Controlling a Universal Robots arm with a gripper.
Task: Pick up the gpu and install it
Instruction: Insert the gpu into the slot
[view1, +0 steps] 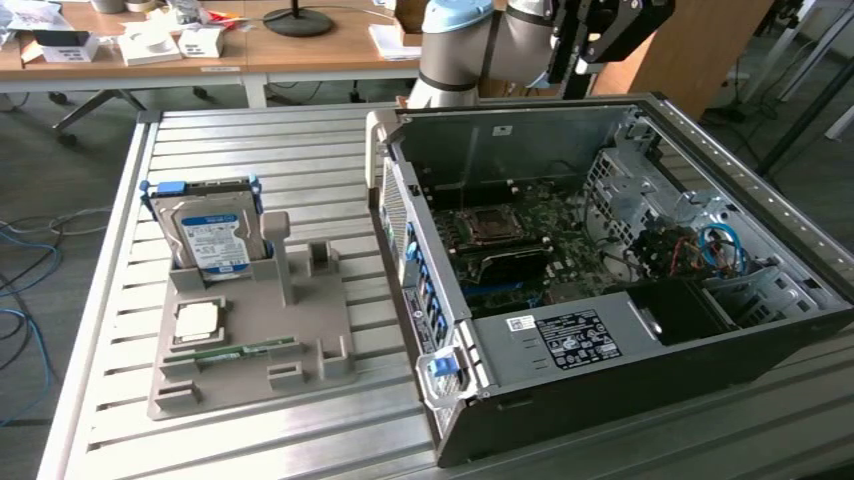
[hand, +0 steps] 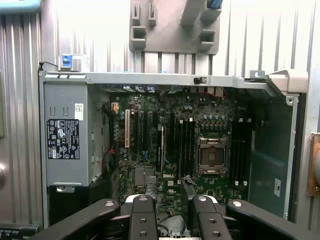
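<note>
Ribbed metal, matt plastic, bare circuit board.
Dull grooved aluminium bench (view1: 267, 140); matt grey plastic holder (view1: 254, 350); brushed steel case (view1: 641, 400); glossy black pincer (hand: 170, 220).

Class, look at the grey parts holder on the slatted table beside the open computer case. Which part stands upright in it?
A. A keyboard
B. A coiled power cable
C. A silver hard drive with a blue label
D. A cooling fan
C: the hard drive, silver with a blue label, stands on edge in a slot of the grey holder, at the exterior view's left of the open computer case.
</note>
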